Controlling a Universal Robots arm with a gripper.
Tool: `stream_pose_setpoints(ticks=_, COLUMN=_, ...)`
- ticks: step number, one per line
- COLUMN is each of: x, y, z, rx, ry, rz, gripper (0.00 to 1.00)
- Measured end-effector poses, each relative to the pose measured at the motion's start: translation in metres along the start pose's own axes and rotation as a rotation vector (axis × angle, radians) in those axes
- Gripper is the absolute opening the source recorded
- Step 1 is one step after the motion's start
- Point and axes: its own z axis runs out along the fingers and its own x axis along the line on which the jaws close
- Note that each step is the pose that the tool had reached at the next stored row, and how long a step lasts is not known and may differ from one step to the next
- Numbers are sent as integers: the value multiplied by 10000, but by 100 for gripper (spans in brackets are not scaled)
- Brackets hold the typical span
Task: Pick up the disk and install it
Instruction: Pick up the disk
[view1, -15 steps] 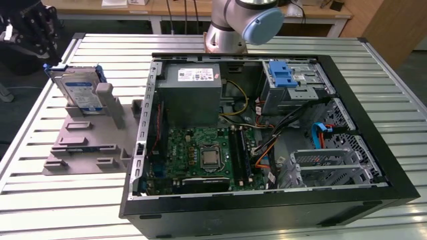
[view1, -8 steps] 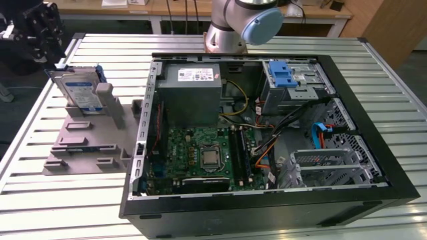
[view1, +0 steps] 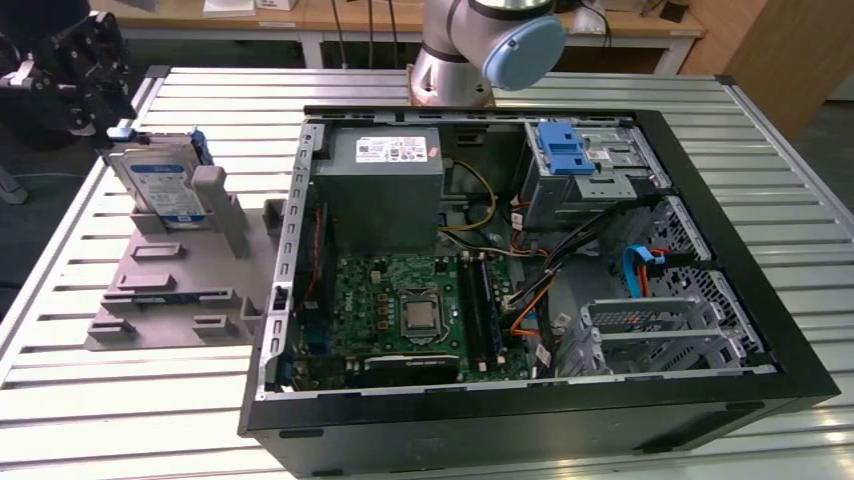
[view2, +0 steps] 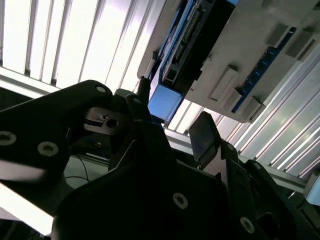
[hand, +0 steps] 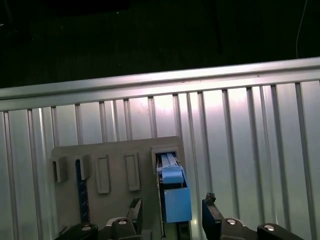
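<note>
A: Where is the flat, rectangular silver-metal disk (view1: 160, 185) in its blue plastic carrier sitting just now?

B: It is standing on edge in the pale grey plastic holder (view1: 174, 285), at the exterior view's left, on the slatted aluminium table (view1: 67, 400) and just beside the open black computer case (view1: 534, 425).

A: And the claw, what is it doing?

B: The black gripper (view1: 100, 110) is hanging over the table's far corner on that same side, right at the disk's upper end. In the first wrist view the gripper (hand: 172, 207) is straddling the carrier's blue end (hand: 176, 197): its fingers (hand: 135, 207) are sitting apart, one on each side, with a sliver of gap showing on both (so it is not pinching anything). The second wrist view is showing that blue end (view2: 162, 102) between the fingers (view2: 202, 132).

A: And inside the case?

B: A grey metal power-supply box (view1: 387, 175) is lying at the far side, a green circuit board (view1: 387, 310) nearer, and a blue-latched drive cage (view1: 574, 150) far off toward the exterior view's right.
</note>
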Motion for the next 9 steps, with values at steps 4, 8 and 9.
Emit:
stream_pose_setpoints(ticks=4, x=-2, y=8, z=62, rx=0, ry=-2, rz=-15, gripper=58)
stream_pose_setpoints(ticks=8, x=-4, y=24, z=131, rx=-1, ry=-2, rz=-14, gripper=58)
stream_pose_setpoints(ticks=9, x=-4, y=33, z=143, rx=-2, ry=-1, rz=-15, gripper=58)
